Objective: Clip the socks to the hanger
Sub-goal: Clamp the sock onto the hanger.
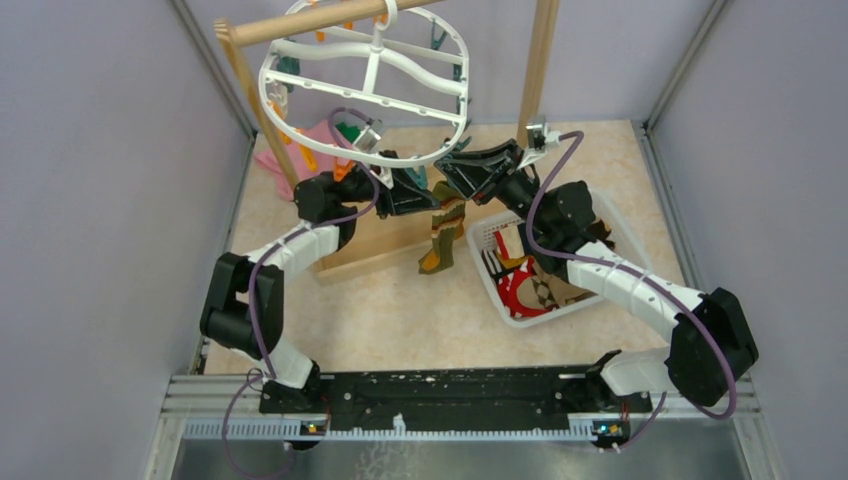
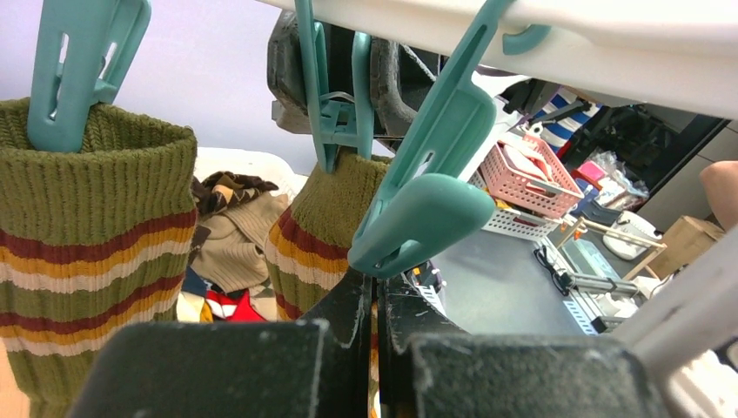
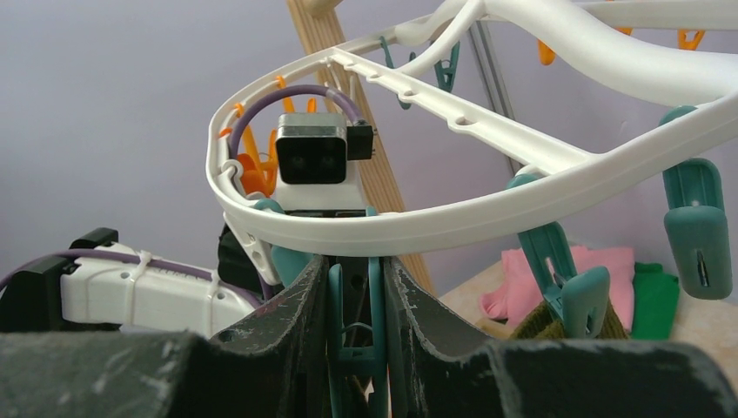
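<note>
The large white plastic oval ring hanger (image 1: 265, 80) hangs from a wooden pole (image 1: 300, 25) at the back of the surface (image 1: 400, 310), and the work is barely begun. One olive-brown ribbed sock with orange and red stripes (image 2: 87, 218) already hangs by its cuff from a teal plastic clip (image 2: 74, 70). Its matching second striped sock (image 2: 318, 226) is just beside it, its cuff up at the mouth of another teal clip (image 3: 352, 340).

The right claw (image 3: 354, 279) is narrowed onto that clip, its pads pressing the two handles. The left claw (image 2: 376, 287) is fully closed just under the cuff and appears to pinch the second sock's edge, holding it up. Whether the clip's teeth have bitten the cuff yet cannot be told.

So one sock is done and a second is mid-clipping. Left to do: the red sock (image 1: 515, 290), the argyle sock (image 1: 540, 290) and others still piled in the white slotted basket (image 1: 480, 235), well apart from the hanger.
</note>
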Robot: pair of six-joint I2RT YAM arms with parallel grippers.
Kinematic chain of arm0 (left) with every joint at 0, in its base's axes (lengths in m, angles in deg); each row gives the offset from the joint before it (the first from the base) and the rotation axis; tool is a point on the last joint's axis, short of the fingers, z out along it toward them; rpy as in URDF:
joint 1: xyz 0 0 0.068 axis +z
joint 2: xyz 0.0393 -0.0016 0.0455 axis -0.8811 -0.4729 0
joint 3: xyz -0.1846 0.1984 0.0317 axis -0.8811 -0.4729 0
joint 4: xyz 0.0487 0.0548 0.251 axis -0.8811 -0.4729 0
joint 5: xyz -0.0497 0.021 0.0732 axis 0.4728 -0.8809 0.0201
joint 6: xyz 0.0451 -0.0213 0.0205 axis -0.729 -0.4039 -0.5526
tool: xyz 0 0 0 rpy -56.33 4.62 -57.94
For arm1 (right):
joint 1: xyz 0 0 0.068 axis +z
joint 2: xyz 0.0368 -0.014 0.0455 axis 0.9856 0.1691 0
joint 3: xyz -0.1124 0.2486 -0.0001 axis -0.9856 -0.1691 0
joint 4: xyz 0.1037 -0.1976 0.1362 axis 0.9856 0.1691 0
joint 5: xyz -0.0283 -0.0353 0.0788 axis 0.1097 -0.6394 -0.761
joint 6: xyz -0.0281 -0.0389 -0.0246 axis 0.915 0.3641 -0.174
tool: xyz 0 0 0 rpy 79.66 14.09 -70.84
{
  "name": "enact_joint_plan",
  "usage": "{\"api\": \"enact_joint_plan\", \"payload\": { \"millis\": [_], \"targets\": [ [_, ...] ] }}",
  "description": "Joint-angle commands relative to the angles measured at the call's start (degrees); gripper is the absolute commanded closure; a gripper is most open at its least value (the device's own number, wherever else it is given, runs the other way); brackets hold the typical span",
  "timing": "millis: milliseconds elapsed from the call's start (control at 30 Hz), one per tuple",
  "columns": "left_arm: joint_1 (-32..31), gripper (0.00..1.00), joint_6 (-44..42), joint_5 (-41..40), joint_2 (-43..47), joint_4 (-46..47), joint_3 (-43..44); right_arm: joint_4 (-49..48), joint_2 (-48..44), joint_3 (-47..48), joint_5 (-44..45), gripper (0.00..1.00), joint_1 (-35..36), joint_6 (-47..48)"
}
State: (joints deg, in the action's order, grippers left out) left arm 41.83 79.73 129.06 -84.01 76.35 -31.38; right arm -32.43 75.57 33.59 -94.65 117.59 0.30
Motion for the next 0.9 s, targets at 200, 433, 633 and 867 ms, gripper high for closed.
{"api": "enact_joint_plan", "payload": {
  "millis": [200,433,633,867],
  "targets": [
    [-0.40,1.00,0.49,-2.88,2.79,17.20,-2.04,1.65,-0.05,-1.25,-2.57,0.98,-0.38,1.52],
    [-0.60,1.00,0.46,-4.33,3.61,17.23,-3.82,0.91,-0.10,-1.92,-0.53,0.98,-0.01,7.78],
    [-0.49,1.00,0.58,-5.69,3.38,17.23,-5.02,-0.18,-0.40,-2.33,-1.97,0.98,0.03,6.12],
    [-0.23,1.00,1.11,-6.26,1.02,17.23,-6.95,-0.05,-1.08,-1.38,-1.64,0.98,0.01,2.67]
  ]
}}
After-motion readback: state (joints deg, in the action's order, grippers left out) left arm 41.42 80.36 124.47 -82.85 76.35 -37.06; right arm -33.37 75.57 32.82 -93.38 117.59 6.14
